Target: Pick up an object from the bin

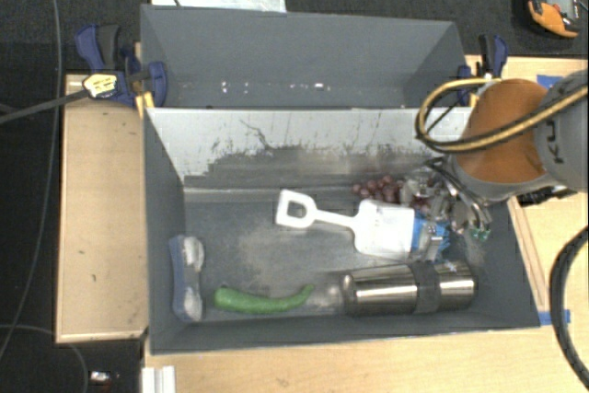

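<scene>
Along the near edge of the bin (230, 244) lie three things: a steel cylinder (386, 292) on its side with a black band (425, 288) round it toward the right corner, a curved green pod (262, 299) near the middle, and a clear, blue-tinted strip-like piece (187, 276) by the left wall. Farther in, a white toy shovel (345, 221) lies across the middle, handle to the left and blade to the right. The jaws are low at the bin's right side, touching or just beside the shovel's blade and just beyond the cylinder; whether they are spread, pressed together or pinching anything I cannot tell. The shovel blade looks the likeliest target, and the step seems to be the descent to grasp; next the jaws would need to straddle one edge cleanly, clear of the cylinder. Toward the far right lies a dark red, berry-like cluster (382, 190). No brand or writing is legible.
</scene>
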Robot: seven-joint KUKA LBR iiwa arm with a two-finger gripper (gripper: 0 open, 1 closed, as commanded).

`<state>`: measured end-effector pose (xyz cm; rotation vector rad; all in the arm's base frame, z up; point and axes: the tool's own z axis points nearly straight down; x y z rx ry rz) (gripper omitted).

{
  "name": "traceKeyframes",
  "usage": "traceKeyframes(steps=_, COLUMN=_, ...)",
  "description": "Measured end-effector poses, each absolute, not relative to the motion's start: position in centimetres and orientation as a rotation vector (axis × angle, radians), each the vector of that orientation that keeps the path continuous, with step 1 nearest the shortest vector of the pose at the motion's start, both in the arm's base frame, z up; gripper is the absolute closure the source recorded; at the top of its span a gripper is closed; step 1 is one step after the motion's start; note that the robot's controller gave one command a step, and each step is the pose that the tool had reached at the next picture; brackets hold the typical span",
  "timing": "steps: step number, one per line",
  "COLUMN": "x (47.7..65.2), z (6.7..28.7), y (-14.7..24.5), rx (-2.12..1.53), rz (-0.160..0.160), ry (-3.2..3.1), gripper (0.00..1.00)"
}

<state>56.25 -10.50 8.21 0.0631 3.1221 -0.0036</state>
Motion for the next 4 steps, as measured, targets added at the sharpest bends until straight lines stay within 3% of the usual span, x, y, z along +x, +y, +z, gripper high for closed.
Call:
traceKeyframes(steps=1, x=53.6, z=8.1, y=-10.2, rx=0.086, rz=-0.011, ry=3.103, gripper=1.0)
traceKeyframes(steps=2, x=53.6, z=8.1, y=-10.2, rx=0.085, rz=-0.011, ry=3.103, gripper=1.0)
traceKeyframes(steps=3, x=52.2, z=7.7, y=-6.4, rx=0.054, rz=-0.023, ry=3.068, gripper=1.0)
traceKeyframes(steps=4, x=50.2, z=8.0, y=-6.3, rx=0.055, rz=-0.023, ry=3.038, gripper=1.0)
